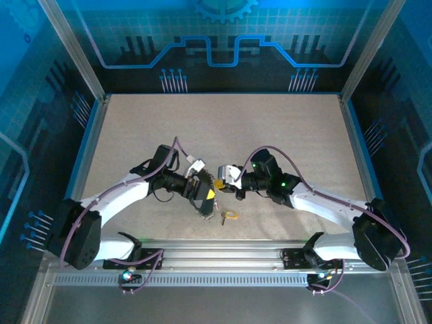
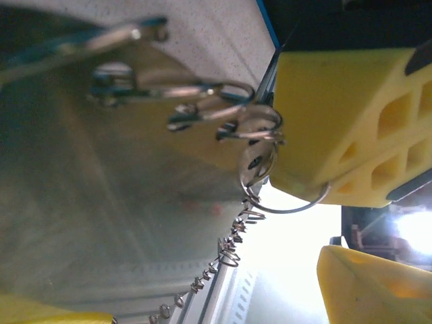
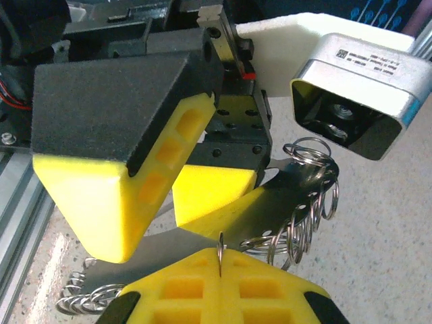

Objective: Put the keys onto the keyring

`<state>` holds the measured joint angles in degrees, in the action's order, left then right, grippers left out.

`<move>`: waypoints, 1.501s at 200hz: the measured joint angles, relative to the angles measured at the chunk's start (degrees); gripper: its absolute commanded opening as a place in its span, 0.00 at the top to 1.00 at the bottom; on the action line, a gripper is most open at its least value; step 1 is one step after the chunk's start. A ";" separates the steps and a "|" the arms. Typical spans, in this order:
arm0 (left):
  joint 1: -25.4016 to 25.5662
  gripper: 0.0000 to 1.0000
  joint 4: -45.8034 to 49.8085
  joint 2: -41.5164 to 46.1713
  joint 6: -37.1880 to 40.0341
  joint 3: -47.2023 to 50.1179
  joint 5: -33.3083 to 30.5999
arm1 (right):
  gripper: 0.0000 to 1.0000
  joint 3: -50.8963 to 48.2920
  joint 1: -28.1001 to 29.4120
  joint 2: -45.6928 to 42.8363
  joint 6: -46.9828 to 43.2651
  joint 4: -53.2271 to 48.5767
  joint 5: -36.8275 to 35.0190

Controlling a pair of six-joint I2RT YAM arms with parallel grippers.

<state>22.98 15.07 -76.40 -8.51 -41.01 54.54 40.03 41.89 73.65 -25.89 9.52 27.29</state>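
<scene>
Speckled beige tabletop [image 1: 223, 128] inside a blue-lit enclosure. We see the left hand [image 1: 202, 192] clamped on the keyring [image 2: 260, 135], apparently lifting it so its thin ring meets the right hand [image 1: 221, 182], whose fingers stand slightly parted. A yellow-headed key [image 1: 229, 216] lies loose nearby.

Beige tbl [image 1: 223, 128] w/ yellow-head key [image 1: 230, 216] lying on it

Speckled beige tabletop [image 1: 216, 135], blue circuit-patterned walls [image 1: 223, 40]
</scene>
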 measured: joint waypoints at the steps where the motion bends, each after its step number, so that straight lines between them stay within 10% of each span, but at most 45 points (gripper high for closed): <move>1: 0.00 0.24 0.00 -0.13 -0.07 -0.02 0.04 | 1.00 -0.13 -0.04 0.09 0.04 0.11 -0.04; 236: -3.39 0.01 10.86 -15.98 -1.57 -12.41 -7.15 | 1.00 -4.37 -2.36 14.27 11.17 18.18 -5.86; 300: -3.65 0.42 11.37 -17.97 3.98 -12.94 -6.05 | 1.00 -4.37 -2.36 14.88 13.03 18.40 -6.19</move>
<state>19.33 26.44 -94.37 -4.54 -53.95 48.49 35.66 39.53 88.53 -12.86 27.92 21.10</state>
